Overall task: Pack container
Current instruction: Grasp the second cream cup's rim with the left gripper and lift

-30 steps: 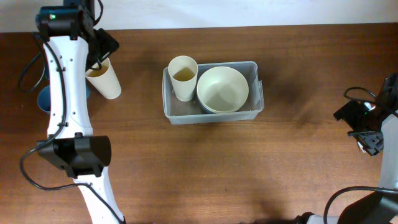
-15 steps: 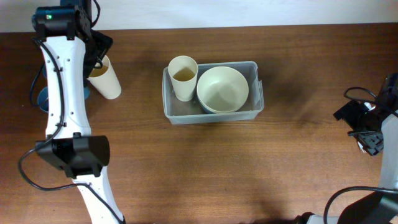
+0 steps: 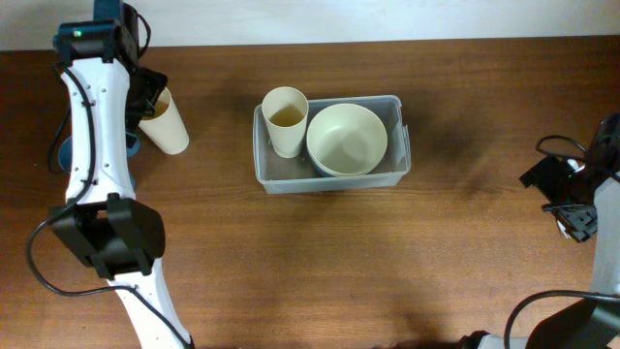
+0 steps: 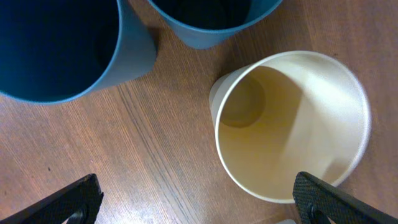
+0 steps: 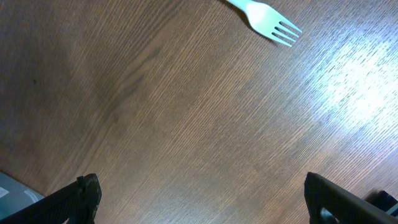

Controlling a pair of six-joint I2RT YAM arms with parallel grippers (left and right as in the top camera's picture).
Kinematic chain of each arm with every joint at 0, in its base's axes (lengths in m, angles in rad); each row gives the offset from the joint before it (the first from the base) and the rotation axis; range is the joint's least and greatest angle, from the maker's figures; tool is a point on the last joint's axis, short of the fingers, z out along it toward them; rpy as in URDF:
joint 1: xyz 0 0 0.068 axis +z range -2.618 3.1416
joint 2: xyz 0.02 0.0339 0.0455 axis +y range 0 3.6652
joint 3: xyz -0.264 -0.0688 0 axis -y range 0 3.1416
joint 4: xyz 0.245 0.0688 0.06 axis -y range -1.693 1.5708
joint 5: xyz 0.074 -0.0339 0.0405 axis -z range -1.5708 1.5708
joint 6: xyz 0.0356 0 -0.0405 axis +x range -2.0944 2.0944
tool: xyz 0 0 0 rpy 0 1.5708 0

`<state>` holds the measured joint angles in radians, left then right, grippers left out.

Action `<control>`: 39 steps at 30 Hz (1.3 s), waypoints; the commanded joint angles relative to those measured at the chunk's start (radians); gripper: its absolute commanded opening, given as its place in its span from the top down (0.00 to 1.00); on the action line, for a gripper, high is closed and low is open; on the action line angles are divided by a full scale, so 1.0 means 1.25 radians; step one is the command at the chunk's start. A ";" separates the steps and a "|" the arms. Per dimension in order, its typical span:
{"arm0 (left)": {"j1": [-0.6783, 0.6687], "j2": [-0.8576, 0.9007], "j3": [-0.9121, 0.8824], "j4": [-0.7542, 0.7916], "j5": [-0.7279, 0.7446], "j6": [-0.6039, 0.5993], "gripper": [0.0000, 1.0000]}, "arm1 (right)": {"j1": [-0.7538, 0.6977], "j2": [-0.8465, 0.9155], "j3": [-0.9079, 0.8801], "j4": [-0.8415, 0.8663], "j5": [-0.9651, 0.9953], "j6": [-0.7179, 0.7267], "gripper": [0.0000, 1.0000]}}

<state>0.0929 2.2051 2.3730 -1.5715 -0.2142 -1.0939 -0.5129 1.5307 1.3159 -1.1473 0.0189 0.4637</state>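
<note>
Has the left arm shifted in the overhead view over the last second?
Yes. The left arm has drifted left, judged against the cream cup standing outside the container, which stayed put.

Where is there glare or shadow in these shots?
Right wrist: bright glare on the table, below-right of the white fork. Left wrist: the cream cup is shaded inside on its left. Overhead: evenly lit, no glare.
</note>
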 commanded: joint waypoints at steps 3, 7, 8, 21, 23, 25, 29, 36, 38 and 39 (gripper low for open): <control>0.001 0.006 -0.045 0.041 -0.009 0.026 0.00 | -0.004 -0.002 -0.004 0.000 0.010 0.001 0.01; 0.001 0.006 -0.080 0.065 -0.008 0.027 0.00 | -0.004 -0.002 -0.004 0.000 0.010 0.002 0.01; 0.001 0.006 -0.089 0.070 -0.008 0.027 0.00 | -0.004 -0.003 -0.004 0.000 0.010 0.001 0.01; 0.002 0.006 -0.169 0.125 -0.013 0.027 0.00 | -0.005 -0.002 -0.004 0.000 0.010 0.001 0.01; 0.002 0.006 -0.169 0.123 -0.014 0.027 0.00 | -0.004 -0.002 -0.004 0.000 0.010 0.001 0.01; 0.002 0.006 -0.169 0.123 -0.014 0.027 0.00 | -0.004 -0.002 -0.004 0.000 0.010 0.001 0.01; 0.002 0.006 -0.171 0.123 -0.014 0.027 0.04 | -0.005 -0.002 -0.004 0.000 0.010 0.001 0.01; 0.002 0.006 -0.173 0.126 -0.014 0.027 0.56 | -0.004 -0.002 -0.004 0.000 0.010 0.001 0.01; 0.002 0.006 -0.173 0.127 -0.014 0.027 0.71 | -0.004 -0.002 -0.004 0.000 0.010 0.001 0.01; 0.002 0.006 -0.173 0.127 -0.014 0.027 0.76 | -0.004 -0.002 -0.004 0.000 0.010 0.001 0.01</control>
<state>0.0929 2.2051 2.1693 -1.4128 -0.2173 -1.0645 -0.5129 1.5307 1.3159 -1.1469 0.0185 0.4633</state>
